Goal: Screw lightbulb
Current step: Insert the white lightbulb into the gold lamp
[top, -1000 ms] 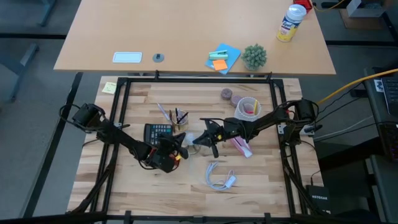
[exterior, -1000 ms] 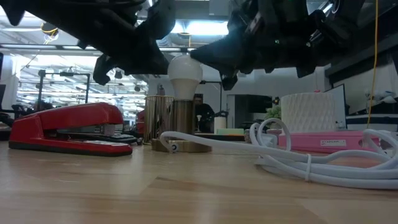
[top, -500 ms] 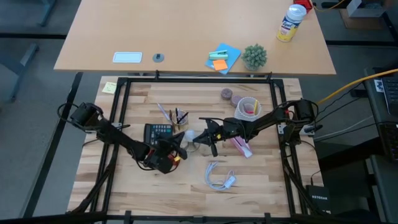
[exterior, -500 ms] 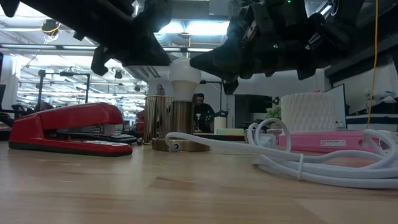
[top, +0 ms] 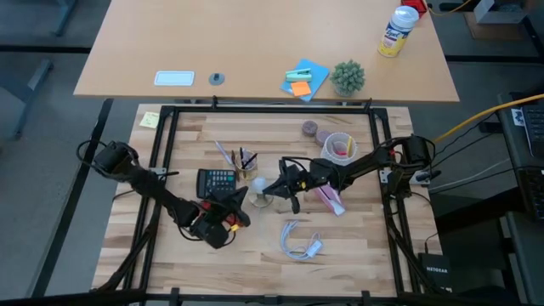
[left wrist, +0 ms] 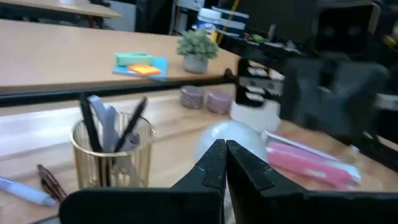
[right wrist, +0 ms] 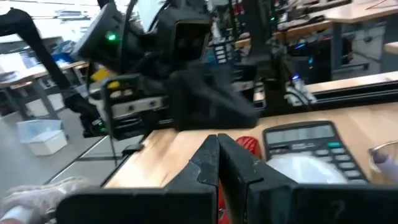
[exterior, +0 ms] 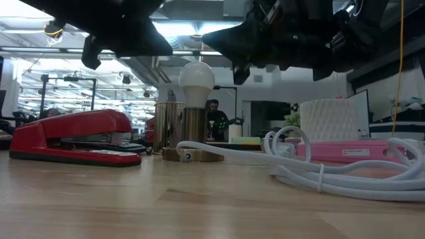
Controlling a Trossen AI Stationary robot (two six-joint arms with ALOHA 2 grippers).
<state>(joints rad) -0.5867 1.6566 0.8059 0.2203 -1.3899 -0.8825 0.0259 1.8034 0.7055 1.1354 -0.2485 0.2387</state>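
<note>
1. The lightbulb (exterior: 197,79) stands upright in a brass socket (exterior: 194,126) on the worktop (top: 340,246), beside the pen cup (top: 244,163); apparently seated.
2. Left gripper (top: 235,201) is closed, empty, near the bulb.
3. Right gripper (top: 274,189) is closed, empty, just beside it.
4. Little seems left, perhaps a final tightening.

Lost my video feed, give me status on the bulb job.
Both grippers shut, empty: left gripper and right gripper flank the lightbulb. Bulb upright in its brass socket, untouched. White cable nearby, not blocking.
</note>
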